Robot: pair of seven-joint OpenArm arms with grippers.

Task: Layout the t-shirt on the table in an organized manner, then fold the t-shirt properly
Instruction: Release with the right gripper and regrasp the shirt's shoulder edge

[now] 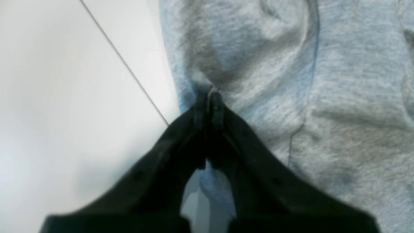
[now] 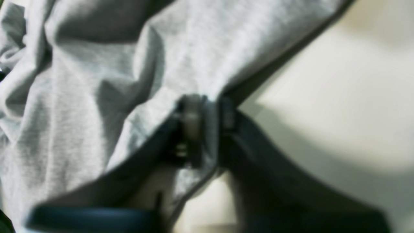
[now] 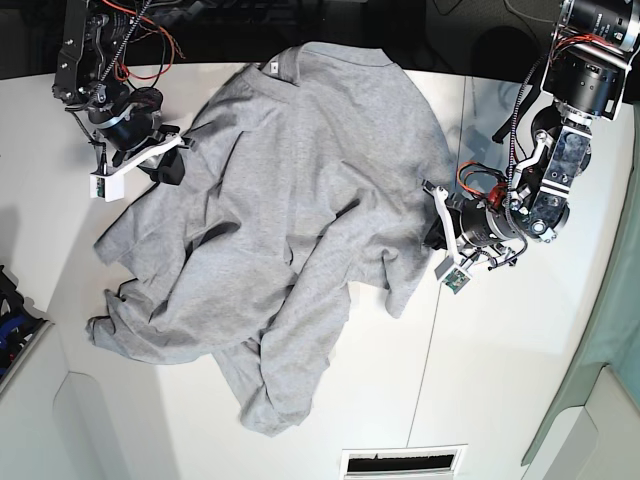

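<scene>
The light grey t-shirt (image 3: pixel 300 200) lies crumpled and creased on the white table (image 3: pixel 520 380), collar at the far edge, with no lettering showing. At the shirt's right edge my left gripper (image 3: pixel 432 228) holds the fabric. In the left wrist view its fingertips (image 1: pixel 210 95) are pressed together on a pinch of the grey cloth (image 1: pixel 323 81). My right gripper (image 3: pixel 172 158) is at the shirt's upper left edge. In the right wrist view that gripper (image 2: pixel 208 111) is closing with a fold of the shirt's hem (image 2: pixel 97 81) between its fingers.
A thin dark seam (image 1: pixel 123 61) crosses the tabletop beside the left gripper. A white vent grille (image 3: pixel 400 462) sits at the table's front edge. A dark blue object (image 3: pixel 15 310) shows at the left border. Bare table lies right of the shirt (image 3: pixel 560 330).
</scene>
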